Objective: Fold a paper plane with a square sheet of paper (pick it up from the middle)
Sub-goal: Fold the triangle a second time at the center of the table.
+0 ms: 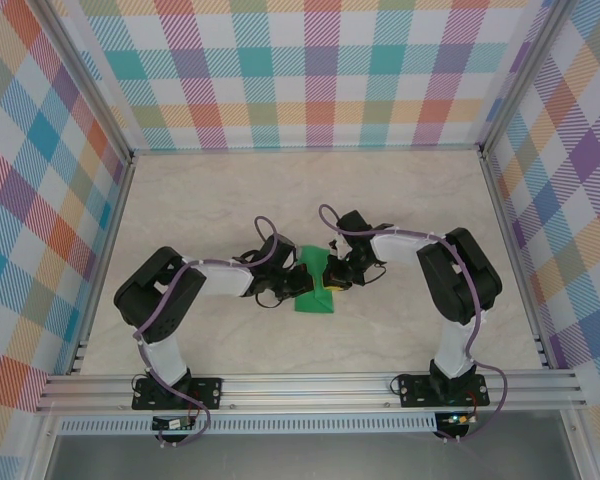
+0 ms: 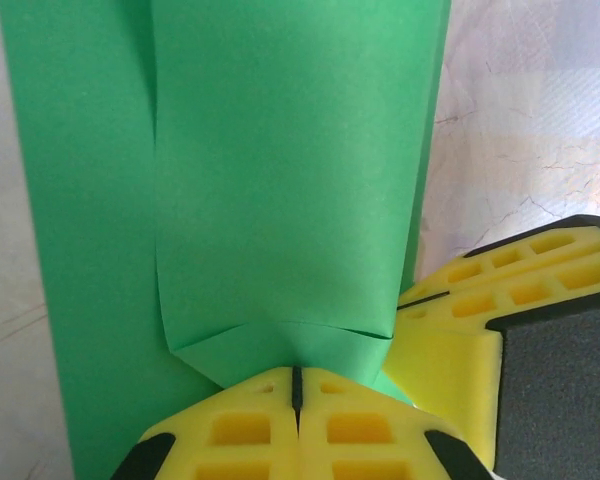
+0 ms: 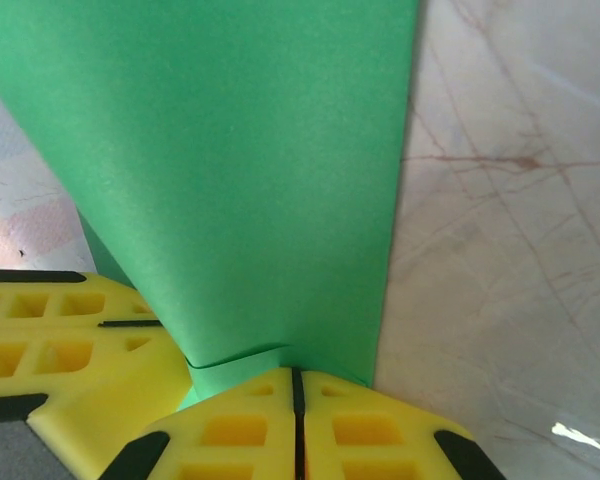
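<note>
Desk (image 1: pixel 230 200), pale marbled top, checked walls (image 1: pixel 320 60) on three sides.

- Square sheet of paper (image 1: pixel 315 298): bright green, at the middle of the desk, a little toward its near edge. Partly folded. The left wrist view shows a narrower flap lying over a wider layer, with a short crease across the end by the fingertips. Cannot tell whether the whole sheet lies flat on the desk.
- Left hand (image 2: pixel 295 385): over the desk's middle, reaching in from the left. Yellow fingers are pressed together with no gap, and the end of the folded flap is pinched at their tips.
- Right hand (image 3: pixel 295 388): over the desk's middle, reaching in from the right. Fingers are closed tight, with the sheet's edge caught between them.
- The two hands sit just beside each other near the middle of the sheet's length. Each wrist view catches the other hand's yellow fingers (image 2: pixel 450 330) touching or nearly touching the paper.
</note>
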Robot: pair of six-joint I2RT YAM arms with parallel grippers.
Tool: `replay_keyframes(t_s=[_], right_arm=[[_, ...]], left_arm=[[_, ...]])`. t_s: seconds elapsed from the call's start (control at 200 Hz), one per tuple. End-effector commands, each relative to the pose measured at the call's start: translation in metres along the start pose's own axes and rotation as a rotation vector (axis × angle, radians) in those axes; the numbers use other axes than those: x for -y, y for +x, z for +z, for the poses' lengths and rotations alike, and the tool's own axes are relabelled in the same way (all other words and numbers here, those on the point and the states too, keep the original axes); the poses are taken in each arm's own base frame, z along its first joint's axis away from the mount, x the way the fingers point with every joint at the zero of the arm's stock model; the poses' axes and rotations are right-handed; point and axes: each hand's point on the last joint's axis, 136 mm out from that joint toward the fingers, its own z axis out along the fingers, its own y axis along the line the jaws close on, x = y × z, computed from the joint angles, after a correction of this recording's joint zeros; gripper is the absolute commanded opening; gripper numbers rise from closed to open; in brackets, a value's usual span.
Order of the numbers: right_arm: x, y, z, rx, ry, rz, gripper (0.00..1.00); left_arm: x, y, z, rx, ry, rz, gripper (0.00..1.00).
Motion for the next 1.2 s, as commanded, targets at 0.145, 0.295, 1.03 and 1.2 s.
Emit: replay_keyframes(t_s=[0.145,0.295,1.03,1.2], right_arm=[[0.052,0.034,0.019,-0.091,0.159,0.102,0.08],[0.049,0.035,0.018,-0.091,0.143,0.099,0.08],[0.052,0.034,0.016,-0.076,0.164,0.101,0.08],[0.052,0.034,0.015,-0.074,0.166,0.097,0.08]], left_arm=[[-0.007,0.007,0.013,-0.023,-0.02,-0.001,0.04],[-0.007,0.007,0.012,-0.016,-0.015,-0.007,0.04],[0.017,-0.006,-0.004,0.049,0.017,0.048,0.03],[-0.008,0.001,0.002,0.051,-0.046,0.015,0.03]])
